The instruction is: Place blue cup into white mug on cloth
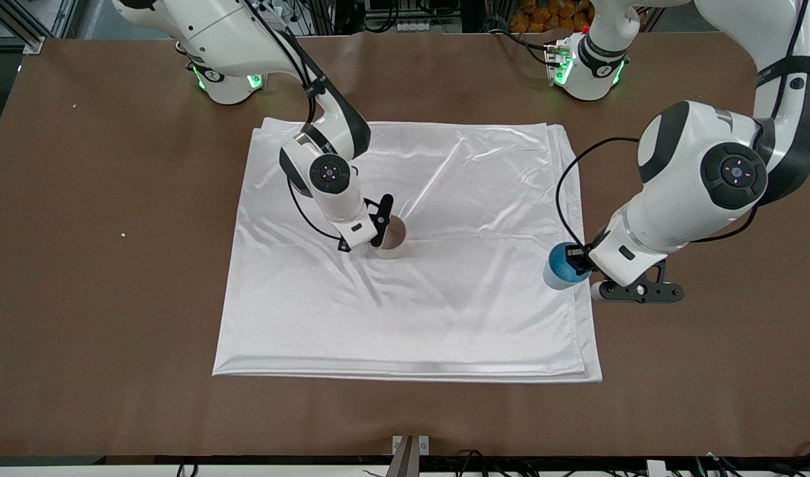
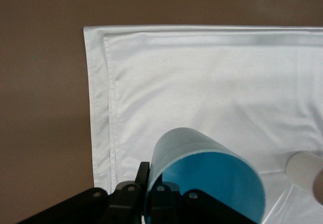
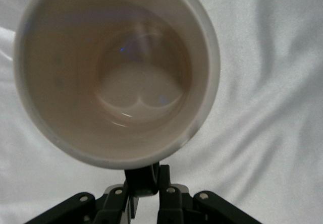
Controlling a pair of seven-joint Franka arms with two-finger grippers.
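The blue cup is over the cloth's edge at the left arm's end of the table. My left gripper is shut on its wall, one finger inside the rim and one outside. The white mug stands upright and empty near the middle of the cloth. My right gripper is shut on its small black handle. The left wrist view shows the cloth's corner past the cup. The two cups are well apart.
The cloth lies on a brown table with bare surface all round it. Both arm bases stand along the table's edge farthest from the front camera. A black cable loops from the left wrist over the cloth's edge.
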